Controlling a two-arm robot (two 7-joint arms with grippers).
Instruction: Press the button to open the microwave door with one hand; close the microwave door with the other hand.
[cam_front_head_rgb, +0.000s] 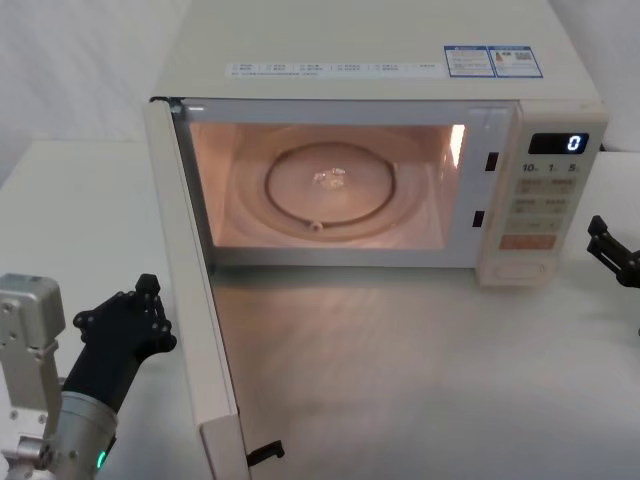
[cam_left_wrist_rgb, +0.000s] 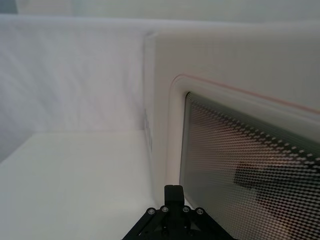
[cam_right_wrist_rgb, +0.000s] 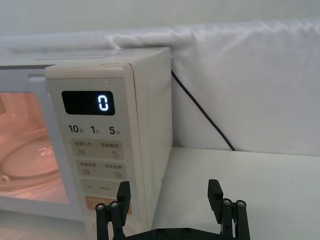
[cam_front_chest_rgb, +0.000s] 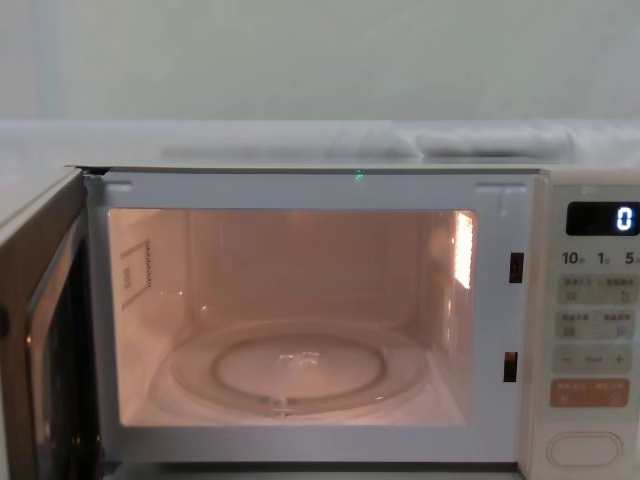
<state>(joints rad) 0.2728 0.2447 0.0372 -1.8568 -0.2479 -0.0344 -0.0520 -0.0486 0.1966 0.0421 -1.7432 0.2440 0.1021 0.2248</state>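
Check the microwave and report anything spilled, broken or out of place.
Nothing stands out. The microwave door hangs wide open, as the task expects; the lit cavity holds just its glass turntable. The left gripper sits outside the door, the right gripper open near the button.

The cream-white microwave door (cam_front_head_rgb: 190, 290) stands swung fully open; the oval button (cam_front_head_rgb: 522, 268) sits lowest on the panel.

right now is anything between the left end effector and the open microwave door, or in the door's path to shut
Nothing visible. The black left end effector sits just outside the wide cream-white microwave door, which stands swung fully open. The table in front of the lit cavity lies bare across the door's swing.
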